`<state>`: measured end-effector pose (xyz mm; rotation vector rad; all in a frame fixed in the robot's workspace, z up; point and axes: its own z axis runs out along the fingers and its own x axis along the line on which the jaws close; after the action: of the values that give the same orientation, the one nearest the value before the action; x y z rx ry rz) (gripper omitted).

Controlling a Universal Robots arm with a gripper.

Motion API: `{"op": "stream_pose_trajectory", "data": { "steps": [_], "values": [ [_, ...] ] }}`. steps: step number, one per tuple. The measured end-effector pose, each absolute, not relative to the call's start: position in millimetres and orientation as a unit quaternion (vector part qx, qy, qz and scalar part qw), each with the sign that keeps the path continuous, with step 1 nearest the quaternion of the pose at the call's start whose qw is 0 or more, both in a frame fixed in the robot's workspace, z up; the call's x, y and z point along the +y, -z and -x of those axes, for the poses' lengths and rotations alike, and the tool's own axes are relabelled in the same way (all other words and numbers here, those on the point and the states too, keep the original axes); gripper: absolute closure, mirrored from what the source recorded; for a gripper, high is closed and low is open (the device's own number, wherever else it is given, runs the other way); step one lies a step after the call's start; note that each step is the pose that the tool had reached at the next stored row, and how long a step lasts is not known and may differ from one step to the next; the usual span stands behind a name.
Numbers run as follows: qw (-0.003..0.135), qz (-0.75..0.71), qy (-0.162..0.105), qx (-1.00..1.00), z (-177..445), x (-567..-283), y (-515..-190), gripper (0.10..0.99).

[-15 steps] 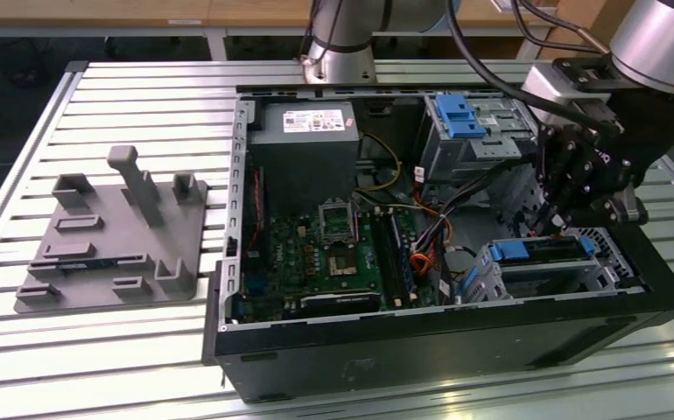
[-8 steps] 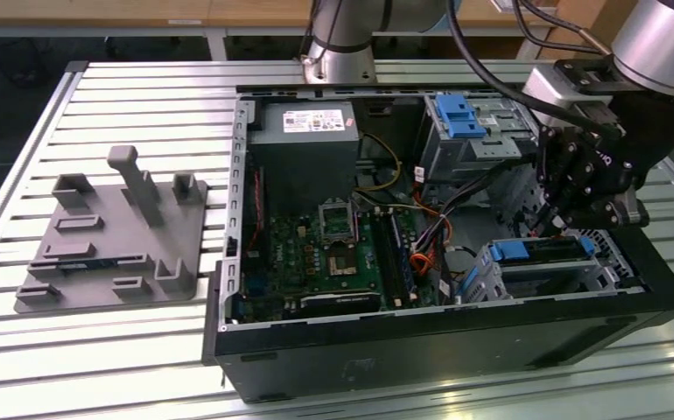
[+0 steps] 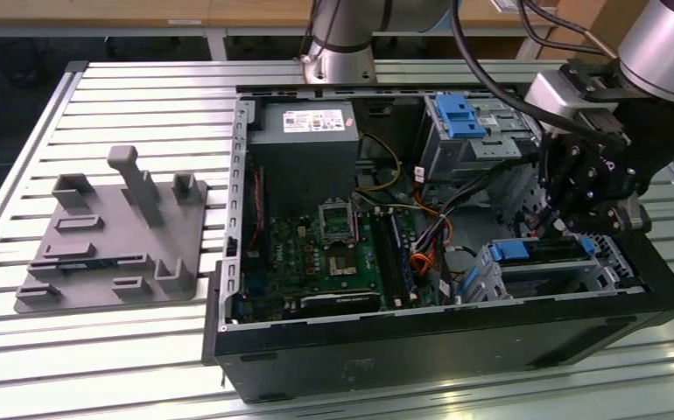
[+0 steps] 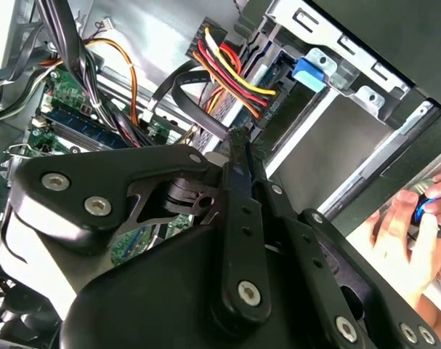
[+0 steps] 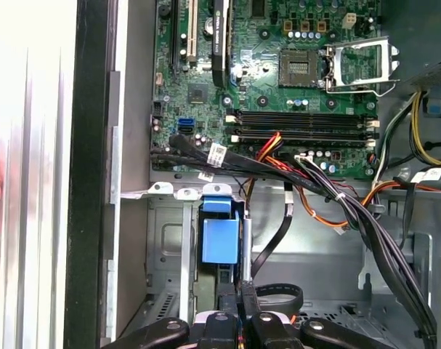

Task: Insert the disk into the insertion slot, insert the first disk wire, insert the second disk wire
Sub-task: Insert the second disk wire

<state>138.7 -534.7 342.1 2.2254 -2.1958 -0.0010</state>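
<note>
Gripper [image 3: 571,229], exterior view: black, over the open computer case [image 3: 431,346] at the exterior view's right, just above the disk [image 3: 538,252], which sits in the insertion slot [image 3: 612,267].

Second wrist view: fingers [image 4: 238,171] pressed together, pointing at a black connector with red, yellow and orange wires [image 4: 227,69]; whether they pinch anything cannot be told.

First wrist view: blue carrier tab [image 5: 220,240] near the fingertips, motherboard [image 5: 278,80] beyond.

"NVIDIA" can be made out on the black card at the top of the first wrist view. The white label [image 3: 315,120] on the grey power supply [image 3: 305,144] at the case's [image 3: 454,337] far edge carries a red mark and lines of print too small to read.
</note>
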Motion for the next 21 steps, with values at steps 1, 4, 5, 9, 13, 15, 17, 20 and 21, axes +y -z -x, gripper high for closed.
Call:
{"op": "stream_pose_trajectory", "data": {
  "steps": [1,4,5,9,13,15,17,20,21],
  "values": [
    [0.008,-0.712,0.0,-0.702,-138.7,-534.9,-342.2,0.941],
    [0.007,-0.712,0.001,-0.702,-138.7,-534.9,-342.2,0.941],
    [0.007,-0.712,0.001,-0.702,-138.7,-534.9,-342.1,0.941],
    [0.007,-0.712,0.001,-0.702,-139.1,-535.0,-342.2,0.941],
    [0.008,-0.71,0.001,-0.704,-140.4,-536.0,-342.1,0.941],
    [0.008,-0.709,0.001,-0.705,-140.7,-537.6,-342.1,0.941],
    [0.008,-0.707,0.001,-0.708,-140.7,-538.6,-341.5,0.941],
    [0.008,-0.703,0.001,-0.711,-140.8,-538.9,-341.0,0.941],
    [0.008,-0.702,0.001,-0.712,-140.9,-538.9,-340.7,0.941]
  ]
}}
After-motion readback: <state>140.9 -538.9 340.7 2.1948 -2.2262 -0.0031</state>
